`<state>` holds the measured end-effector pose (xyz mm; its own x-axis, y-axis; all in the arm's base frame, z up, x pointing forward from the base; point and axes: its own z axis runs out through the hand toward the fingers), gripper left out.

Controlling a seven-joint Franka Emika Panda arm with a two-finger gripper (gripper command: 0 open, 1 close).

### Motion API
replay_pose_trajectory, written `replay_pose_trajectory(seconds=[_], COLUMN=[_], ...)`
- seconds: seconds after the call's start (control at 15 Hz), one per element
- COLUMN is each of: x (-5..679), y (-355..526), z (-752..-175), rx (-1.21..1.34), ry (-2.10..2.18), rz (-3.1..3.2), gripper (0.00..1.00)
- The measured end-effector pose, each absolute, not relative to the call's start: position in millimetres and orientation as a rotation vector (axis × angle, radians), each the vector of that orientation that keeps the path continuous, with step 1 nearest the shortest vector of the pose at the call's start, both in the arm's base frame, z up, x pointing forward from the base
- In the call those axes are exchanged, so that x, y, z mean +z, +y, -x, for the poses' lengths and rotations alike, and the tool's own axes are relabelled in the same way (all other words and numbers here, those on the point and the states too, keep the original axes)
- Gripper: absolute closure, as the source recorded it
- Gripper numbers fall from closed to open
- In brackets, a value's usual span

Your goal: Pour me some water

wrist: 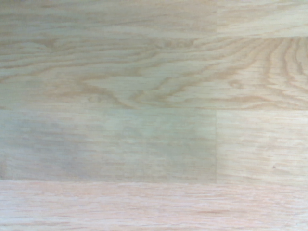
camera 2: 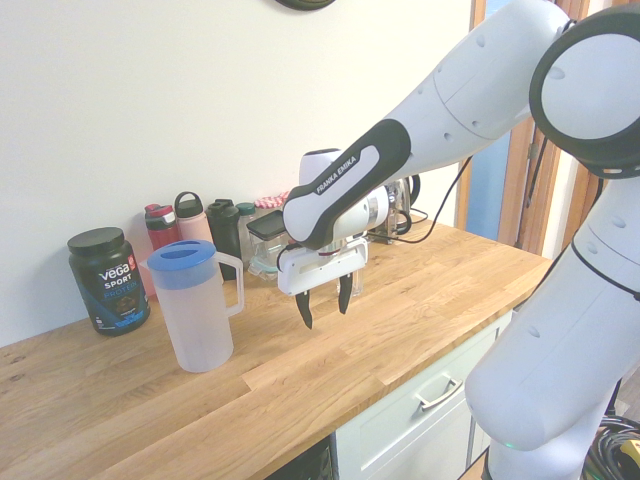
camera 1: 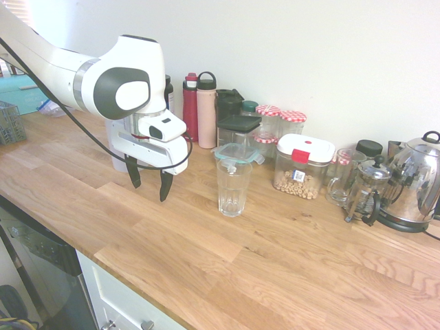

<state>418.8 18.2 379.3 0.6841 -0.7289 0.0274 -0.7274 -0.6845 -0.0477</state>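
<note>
Right now my gripper (camera 2: 324, 300) hangs spread, empty above the surface (camera 2: 400, 320). Left stands the frosted pitcher (camera 2: 195, 305): probably heavy with water, slick-walled; I'd take its handle (camera 2: 236, 282).

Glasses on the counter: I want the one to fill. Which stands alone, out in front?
The tall clear tumbler, apart from the back row; the handled glass mug sits among the jars.

Wooden counter (camera 1: 289, 261), steel kettle (camera 1: 416, 182) and glass French press (camera 1: 368, 192) near its back edge, lidded jar of chickpeas (camera 1: 301, 167), red bottle (camera 1: 190, 106), pink bottle (camera 1: 206, 110), black Vega tub (camera 2: 107, 280) against the wall, white drawer (camera 2: 425, 405) under the front edge.
</note>
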Motion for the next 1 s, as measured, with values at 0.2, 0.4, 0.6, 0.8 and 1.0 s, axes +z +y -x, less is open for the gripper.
replay_pose_trajectory(seconds=[0.2, 0.4, 0.6, 0.8, 1.0], x=[383, 424, 476, 493, 502], y=[20, 35, 51, 73, 103], z=[-419, -423, -427, -433, -444], rx=[-0.046, 0.049, 0.045, -0.012, -0.070], ry=[1.193, 0.994, 0.783, 0.520, 0.366], rz=[2.871, 2.952, 3.021, 3.073, 3.079], gripper=[0.00, 0.00, 0.00, 0.00, 0.00])
